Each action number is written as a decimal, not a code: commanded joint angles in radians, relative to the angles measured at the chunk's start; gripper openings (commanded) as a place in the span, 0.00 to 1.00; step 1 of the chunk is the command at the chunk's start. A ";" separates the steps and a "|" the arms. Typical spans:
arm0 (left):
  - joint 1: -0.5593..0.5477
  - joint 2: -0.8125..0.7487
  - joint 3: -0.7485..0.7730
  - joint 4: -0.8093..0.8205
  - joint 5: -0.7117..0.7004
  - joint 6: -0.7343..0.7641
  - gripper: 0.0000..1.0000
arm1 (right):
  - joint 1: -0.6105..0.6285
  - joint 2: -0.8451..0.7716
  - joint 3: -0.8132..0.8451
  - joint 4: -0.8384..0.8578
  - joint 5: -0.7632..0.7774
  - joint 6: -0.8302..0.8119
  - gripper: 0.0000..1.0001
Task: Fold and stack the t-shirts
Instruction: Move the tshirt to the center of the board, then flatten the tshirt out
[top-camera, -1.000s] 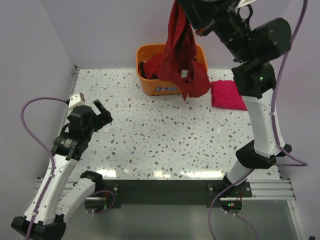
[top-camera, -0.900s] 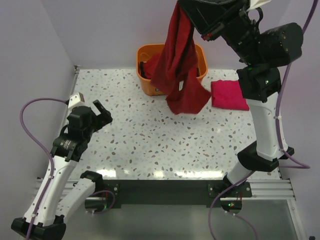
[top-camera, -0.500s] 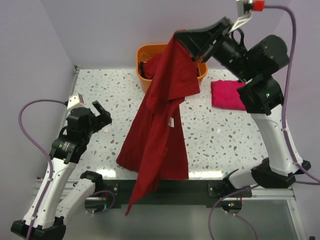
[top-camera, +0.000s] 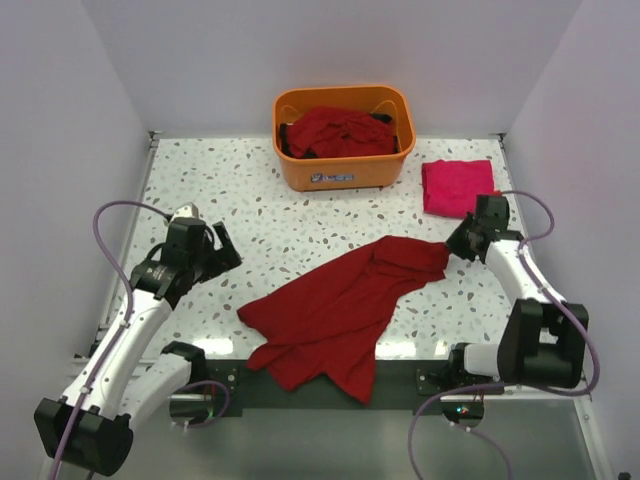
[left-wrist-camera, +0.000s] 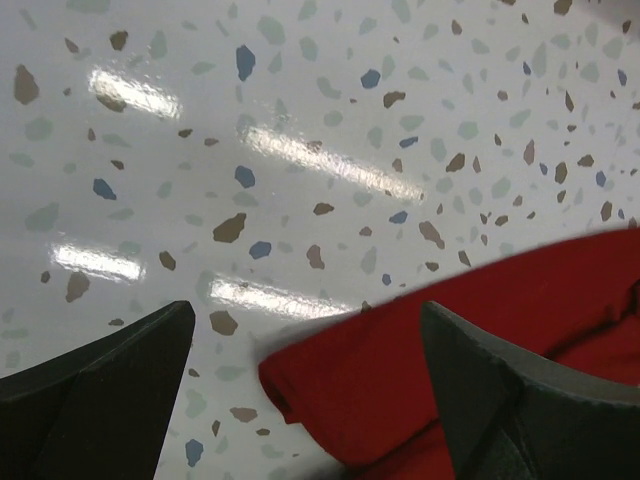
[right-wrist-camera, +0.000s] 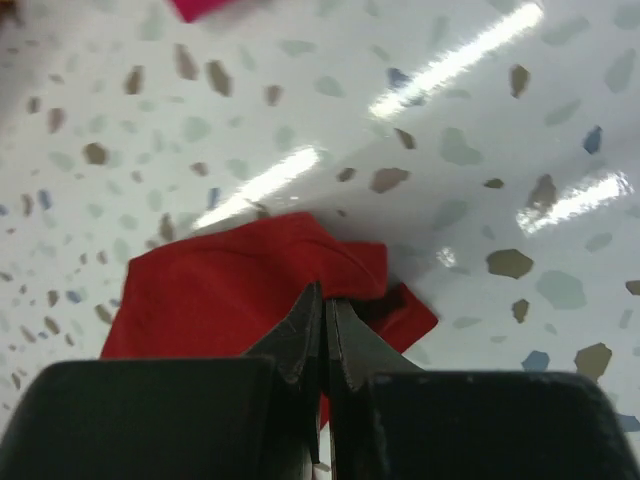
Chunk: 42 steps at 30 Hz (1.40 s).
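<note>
Right wrist view is showing the right claw (right-wrist-camera: 325, 300) with its two fingers pressed together, and they are pinching a bunched corner of the dark red shirt (right-wrist-camera: 230, 290) low against the table (right-wrist-camera: 480, 130). The cloth is gathering into a small creased lump just beyond the fingertips and is spreading away to the left of that view. From overhead, this pinched end is forming a narrow neck of cloth at the right side of the table, and the shirt is widening from there toward the near left. It is lying crumpled and unfolded across the middle of the surface, with its nearest part hanging over the front edge onto the dark rail between the arm bases. The left claw (left-wrist-camera: 305, 330) is hovering with its fingers spread wide and is gripping nothing. Its camera is showing the left edge of the same shirt between the fingers, farther out on the table. From overhead, that claw is sitting near this edge but apart from it. A pinkish-red shirt (top-camera: 458, 186) is lying folded into a neat square at the far right, just behind the right claw and apart from the dark red one. An orange tub (top-camera: 300, 170) is standing at the far middle of the table, beside the folded square, and is holding a heap of dark red shirts (top-camera: 335, 130), loosely piled.
</note>
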<state>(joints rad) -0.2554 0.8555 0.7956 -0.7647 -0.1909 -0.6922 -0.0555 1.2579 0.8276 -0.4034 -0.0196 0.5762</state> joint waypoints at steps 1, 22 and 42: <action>0.007 -0.003 -0.035 0.033 0.154 0.022 1.00 | -0.075 0.067 0.001 0.061 -0.020 0.033 0.00; -0.297 -0.150 -0.395 -0.010 0.513 -0.032 0.96 | -0.083 0.106 -0.013 0.074 -0.025 -0.006 0.00; -0.462 -0.007 -0.396 0.099 0.496 -0.036 0.00 | -0.084 0.115 0.001 0.063 -0.054 -0.015 0.00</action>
<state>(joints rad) -0.7029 0.8394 0.3626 -0.7116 0.3370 -0.7250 -0.1333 1.3899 0.8135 -0.3500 -0.0486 0.5785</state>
